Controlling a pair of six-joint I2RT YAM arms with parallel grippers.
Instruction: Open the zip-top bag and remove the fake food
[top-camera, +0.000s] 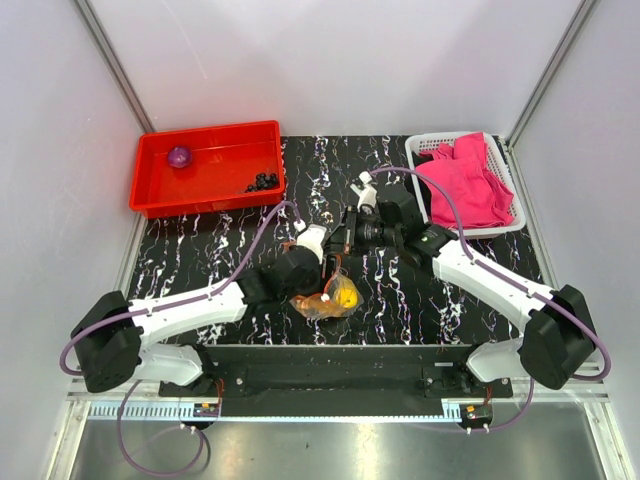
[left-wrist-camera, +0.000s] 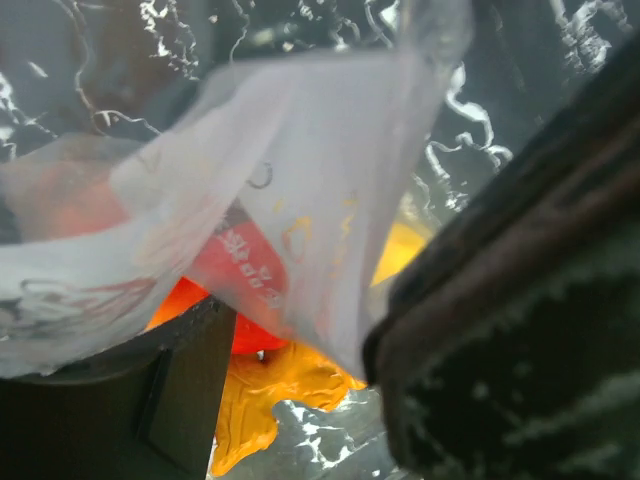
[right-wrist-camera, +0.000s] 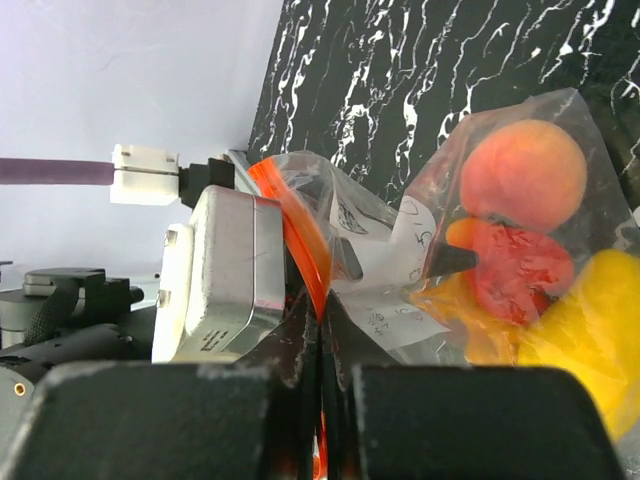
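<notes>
Zip-top bag (top-camera: 322, 306) is near the front edge of the black marbled table (top-camera: 200, 255), at about 6 o'clock from the two grippers that meet over its mouth. Seen from the right wrist, the right gripper (right-wrist-camera: 320, 340) has its fingers pressed together on the orange-red zip strip (right-wrist-camera: 300, 235), pinching it. The bag's belly spreads toward 3 o'clock there, with the fake food (right-wrist-camera: 520, 270) inside: a peach-like ball, a red piece, a yellow fruit. Clear film lies between the fingers of the left gripper (left-wrist-camera: 300, 345), with a gap showing beside it. Whether it grips the film I cannot tell. A purple ball (top-camera: 179, 156) lies in the red tray (top-camera: 205, 207) at the table's 10 o'clock.
</notes>
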